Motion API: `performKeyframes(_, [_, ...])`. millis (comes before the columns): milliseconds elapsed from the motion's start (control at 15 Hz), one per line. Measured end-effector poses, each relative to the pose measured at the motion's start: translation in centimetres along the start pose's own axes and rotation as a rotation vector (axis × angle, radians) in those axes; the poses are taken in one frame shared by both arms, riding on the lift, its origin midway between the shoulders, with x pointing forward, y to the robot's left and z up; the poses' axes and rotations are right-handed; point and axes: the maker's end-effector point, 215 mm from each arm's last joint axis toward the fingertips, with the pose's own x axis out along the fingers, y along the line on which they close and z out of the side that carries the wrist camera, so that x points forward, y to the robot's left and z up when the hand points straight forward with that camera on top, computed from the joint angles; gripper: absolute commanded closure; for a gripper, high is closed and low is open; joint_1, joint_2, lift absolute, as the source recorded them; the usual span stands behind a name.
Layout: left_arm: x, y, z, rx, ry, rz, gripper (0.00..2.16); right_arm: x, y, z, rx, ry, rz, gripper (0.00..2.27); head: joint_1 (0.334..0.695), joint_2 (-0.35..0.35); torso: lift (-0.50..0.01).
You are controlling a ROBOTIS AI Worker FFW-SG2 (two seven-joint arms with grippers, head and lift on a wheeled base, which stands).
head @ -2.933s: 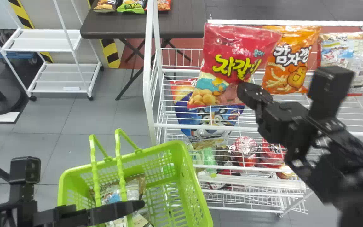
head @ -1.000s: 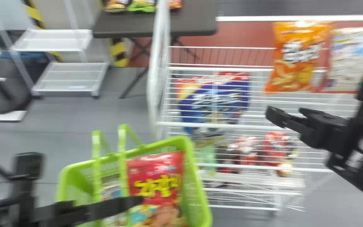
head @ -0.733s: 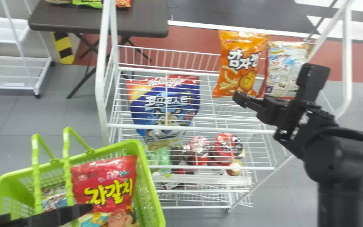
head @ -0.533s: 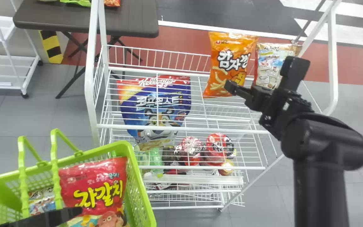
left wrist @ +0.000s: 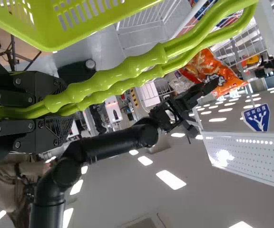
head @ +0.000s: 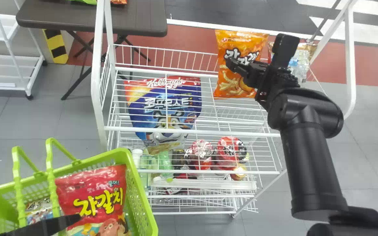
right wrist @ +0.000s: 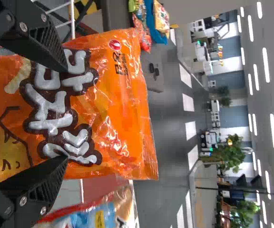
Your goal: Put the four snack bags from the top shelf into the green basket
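In the head view my right gripper (head: 234, 67) is at the orange snack bag (head: 230, 87) on the top shelf. In the right wrist view the right gripper (right wrist: 66, 116) is open, its fingers at opposite edges of the orange bag (right wrist: 122, 109). A silvery-blue bag (head: 302, 59) stands beside it, partly hidden by the arm. At the lower left, my left gripper (head: 72, 221) is over the green basket (head: 139, 183), which holds a red bag (head: 94, 186) and a whitish bag (head: 39, 209). The left gripper (left wrist: 56, 111) is shut on the basket's handles (left wrist: 127, 71).
A blue cereal bag (head: 162, 113) shows through the wires of the white rack (head: 192, 133). Bottles and red-lidded cups (head: 230, 147) stand lower down. A white post (head: 97, 88) rises between basket and rack; a dark table (head: 133, 19) stands behind.
The red bag, earlier at the right gripper, is now in the basket. The right gripper has since moved to the orange bag. The head view has shifted to the right.
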Motion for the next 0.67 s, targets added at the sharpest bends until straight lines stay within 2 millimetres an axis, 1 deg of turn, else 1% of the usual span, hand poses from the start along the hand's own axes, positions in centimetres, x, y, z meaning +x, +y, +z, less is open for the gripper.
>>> performKeyframes(67, [-0.1, 0.1, 0.0, 0.0, -0.005, 0.0, 2.15, 0.1, 0.3, -0.5, -0.004, 0.015, 0.003, 2.25, 0.695, -0.156, 0.0])
performKeyframes(200, [-0.3, 0.2, 0.0, -0.002, -0.012, 0.0, 2.15, -0.1, 0.5, -1.9, 0.011, 0.054, -0.003, 2.26, 0.695, -0.151, 0.0])
performKeyframes(267, [-0.4, 0.2, 0.0, -0.004, -0.013, -0.001, 2.15, -0.5, 0.6, -2.0, 0.019, 0.058, -0.005, 2.26, 0.695, -0.15, 0.0])
performKeyframes(467, [-0.6, 0.2, -0.2, -0.006, -0.019, -0.001, 2.15, -1.9, 0.8, -0.7, 0.034, 0.029, 0.002, 2.26, 0.695, -0.149, 0.0])
performKeyframes(533, [-0.8, 0.1, -0.2, -0.005, -0.021, -0.001, 2.15, -2.7, 1.0, 0.1, 0.038, 0.013, 0.008, 2.26, 0.695, -0.147, 0.0])
performKeyframes(667, [-0.9, 0.0, -0.2, -0.003, -0.024, -0.001, 2.15, -4.9, 2.0, 1.6, 0.062, -0.019, 0.038, 2.26, 0.695, -0.141, 0.0])
